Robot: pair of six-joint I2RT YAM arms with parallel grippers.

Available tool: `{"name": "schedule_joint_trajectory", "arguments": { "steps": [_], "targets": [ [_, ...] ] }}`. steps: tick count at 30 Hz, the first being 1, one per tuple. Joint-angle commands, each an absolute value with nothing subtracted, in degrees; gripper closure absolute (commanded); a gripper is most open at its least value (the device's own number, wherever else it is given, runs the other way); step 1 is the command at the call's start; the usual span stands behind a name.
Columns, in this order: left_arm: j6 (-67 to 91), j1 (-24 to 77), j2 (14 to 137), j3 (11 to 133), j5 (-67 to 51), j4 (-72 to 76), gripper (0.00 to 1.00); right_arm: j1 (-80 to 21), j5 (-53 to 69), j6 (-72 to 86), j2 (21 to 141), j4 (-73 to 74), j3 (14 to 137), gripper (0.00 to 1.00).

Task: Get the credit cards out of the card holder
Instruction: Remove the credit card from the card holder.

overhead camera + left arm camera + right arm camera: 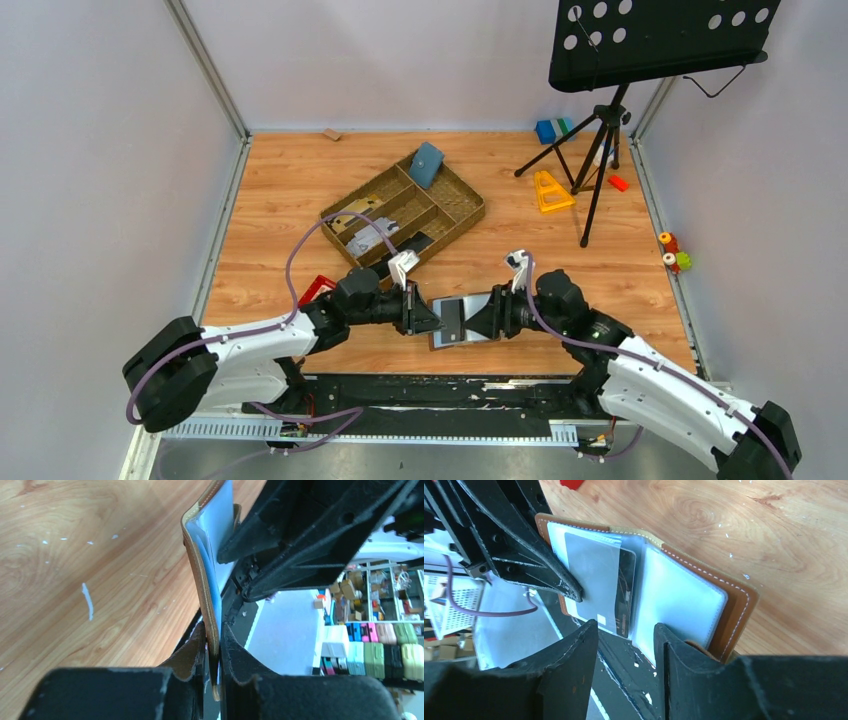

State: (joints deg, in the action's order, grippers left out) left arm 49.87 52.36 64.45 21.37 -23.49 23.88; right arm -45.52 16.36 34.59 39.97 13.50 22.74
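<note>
— Where is the card holder (684, 595)?

— Spread open between the two arms, over the near edge of the table (724, 520), about midway across it. The brown cover faces the wood and the grey inside with its clear sleeves faces the right wrist camera.

— What has hold of it?

— The left pincer (212, 647). Its own camera shows the two fingers closed tight on one leaf, with the holder seen edge-on and rising away from them.

— And the right pincer (625, 626)?

— Its fingers stand apart with a narrow gap. They sit at the lower edge of the sleeves, one finger on each side of the middle fold. One finger may be touching the plastic of the right leaf, but from this angle I cannot be sure.

— Any card showing?

— Yes, a dark card (625, 585) sits in a sleeve of the left leaf, half covered by a paler sheet in front of it.

— What else is on the table?

— A woven compartment tray (460, 200) farther back, close behind the left arm, with a blue-teal pouch (427, 165) leaning in its far corner.
</note>
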Motion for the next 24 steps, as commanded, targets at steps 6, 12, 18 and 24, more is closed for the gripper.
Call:
{"name": "schedule_joint_trajectory", "arguments": {
  "steps": [6,12,18,24],
  "targets": [
    [50.51,52.19,61.52,21.30,-30.23,31.92,1.00,-33.85,37.93,47.25,36.77,-10.96,12.73,0.59],
    [52.78,52.21,61.51,20.14,-32.60,37.65,1.00,-33.10,42.49,51.88,38.15,-21.89,10.82,0.61],
    [54.25,52.21,61.53,19.73,-33.50,41.30,1.00,-33.12,44.34,54.07,38.93,-26.05,10.64,0.66],
    [54.14,52.12,59.96,19.02,-32.98,41.57,1.00,-32.93,43.77,55.90,37.39,-27.68,9.06,0.80]
  ]
}}
